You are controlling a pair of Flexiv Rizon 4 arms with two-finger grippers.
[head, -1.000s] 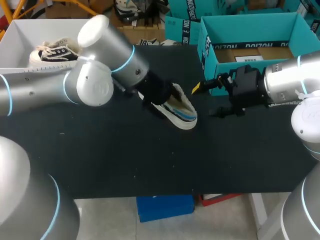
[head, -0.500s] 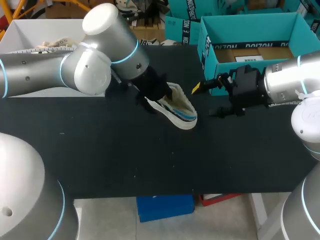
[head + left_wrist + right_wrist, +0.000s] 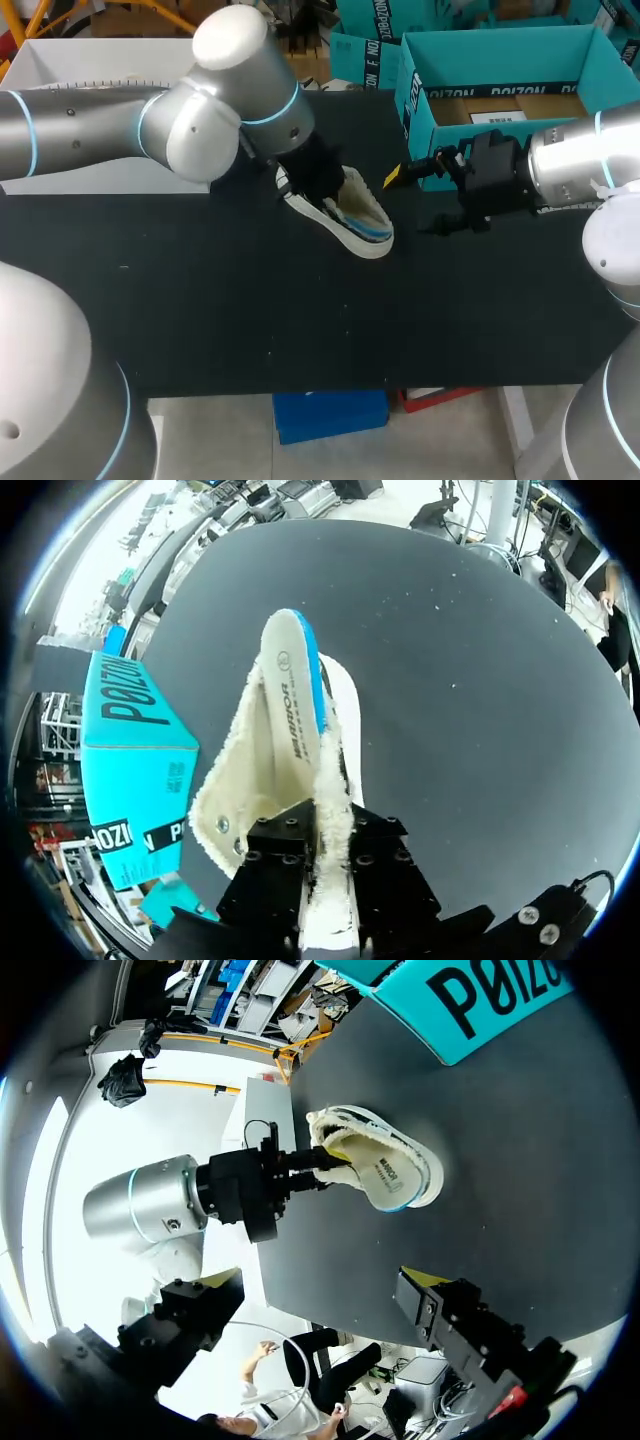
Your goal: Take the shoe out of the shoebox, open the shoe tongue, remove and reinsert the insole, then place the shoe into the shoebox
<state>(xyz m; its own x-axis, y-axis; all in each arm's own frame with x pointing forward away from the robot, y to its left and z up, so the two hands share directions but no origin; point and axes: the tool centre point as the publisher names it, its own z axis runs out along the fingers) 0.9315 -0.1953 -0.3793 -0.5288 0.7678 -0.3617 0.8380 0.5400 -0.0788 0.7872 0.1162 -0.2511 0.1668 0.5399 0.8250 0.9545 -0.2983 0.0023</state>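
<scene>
One arm shifted: left arm (image 3: pixel 110 130) swung right; shoe (image 3: pixel 362 222) stayed put.

A black table (image 3: pixel 250 330) (matte, flecked with pale specks) spans the scene under even light.

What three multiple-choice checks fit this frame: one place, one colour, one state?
1. Where is the shoe?
A) inside the shoebox
B) on the black table
C) lifted high above the table

2. What colour is the shoebox?
A) teal
B) red
C) white

3. What state is the left gripper in?
A) open and empty
B) shut on a loose lace
C) shut on the shoe

Key:
1 B, the shoe lies on the table outside the box.
2 A, its walls are teal.
3 C, the fingers sit one on each side of the shoe's fleecy wall.
</scene>
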